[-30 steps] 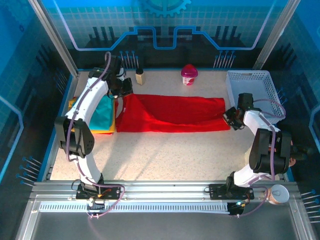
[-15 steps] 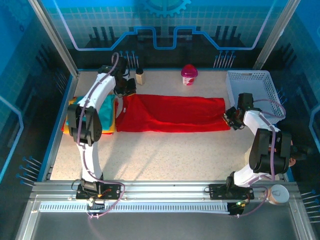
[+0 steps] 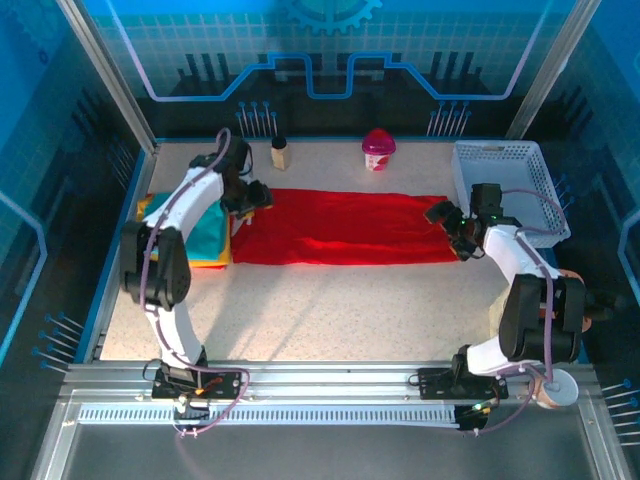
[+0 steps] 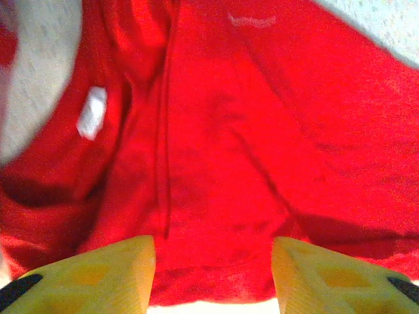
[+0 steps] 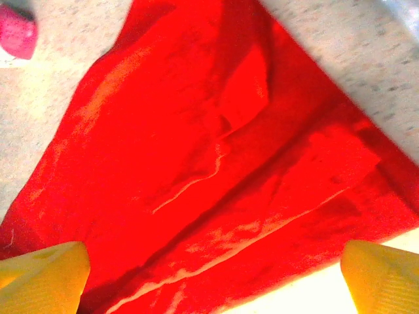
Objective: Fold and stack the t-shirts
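Fingers first: my left gripper [image 4: 213, 265] has its yellow fingers [image 4: 98, 271] parted with nothing pinched between them, just red cloth lying underneath. Over on the other side the right gripper [image 5: 213, 271] is spread wide and empty too, hanging above the far end of the same shirt. So neither one is holding the red t-shirt [image 3: 345, 228]. It lies as a long band across the far half of the bench [image 3: 330, 310], with its left end by the folded stack [image 3: 205, 230] and its right end just short of the white basket [image 3: 500, 165]. My read on progress: teal, yellow and orange are folded and piled at the left edge, and red looks folded lengthwise only. It needs folding across, then it goes on the pile.
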Robot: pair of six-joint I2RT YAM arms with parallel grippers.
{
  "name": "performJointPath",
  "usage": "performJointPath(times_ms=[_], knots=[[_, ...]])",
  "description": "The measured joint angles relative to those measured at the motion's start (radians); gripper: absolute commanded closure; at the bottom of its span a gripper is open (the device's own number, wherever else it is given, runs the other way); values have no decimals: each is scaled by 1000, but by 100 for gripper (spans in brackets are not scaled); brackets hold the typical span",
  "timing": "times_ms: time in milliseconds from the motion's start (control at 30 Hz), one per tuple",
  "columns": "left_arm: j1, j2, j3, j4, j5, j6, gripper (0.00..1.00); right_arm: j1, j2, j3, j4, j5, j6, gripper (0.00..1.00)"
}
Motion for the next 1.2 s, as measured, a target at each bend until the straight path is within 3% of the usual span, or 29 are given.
performJointPath(times_ms=[167, 333, 600, 967, 1200], knots=[[-58, -128, -245, 116, 32, -81, 54, 57, -70, -30, -4, 0, -33, 0], [-62, -132, -350, 215, 37, -144, 55, 77, -113, -71, -22, 17, -63, 0], [-62, -64, -357, 329, 39, -174, 61, 86, -122, -91, -39, 28, -93, 0], [-62, -14, -357, 358, 24, -181, 61, 86, -122, -109, -52, 42, -108, 0], [-57, 31, -337, 361, 16, -193, 69, 86, -122, -110, -57, 50, -111, 0]])
